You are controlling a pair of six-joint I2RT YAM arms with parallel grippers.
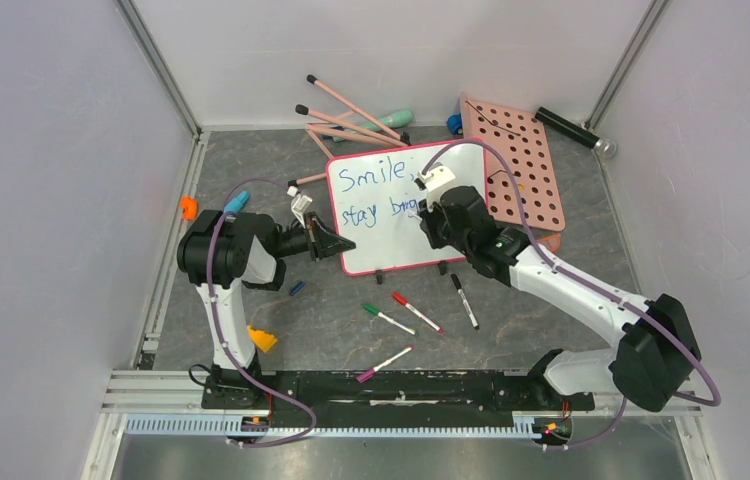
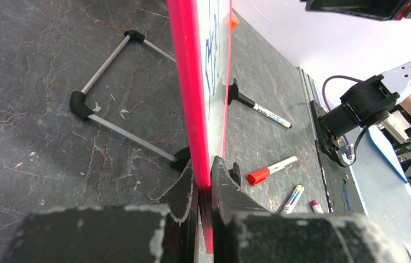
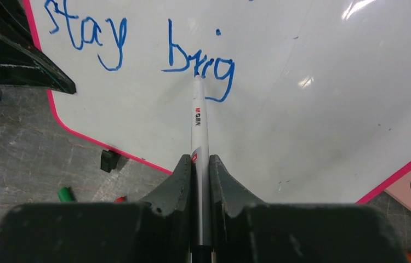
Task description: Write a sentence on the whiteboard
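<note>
**Board pinched at its rim, pen on gloss**

Loose markers point(image 1: 417, 312) lie scattered on the mottled grey table point(image 1: 331, 330). The left gripper point(image 2: 203, 170) clenches the whiteboard point(image 1: 381, 250) by its thin pink rim. The right gripper point(image 3: 199, 161) grasps a slim marker pen point(image 3: 199, 115), its tip on the blue sentence point(image 3: 173, 69). A perforated pegboard point(image 1: 526, 175) lies beyond.

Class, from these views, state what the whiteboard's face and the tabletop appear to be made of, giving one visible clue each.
Whiteboard: smooth, glossy white panel, likely coated plastic or enamelled metal; bright glare patches. Tabletop: dark grey, matt, with pale stone-like veining; real slate or a printed mat, unclear.
</note>
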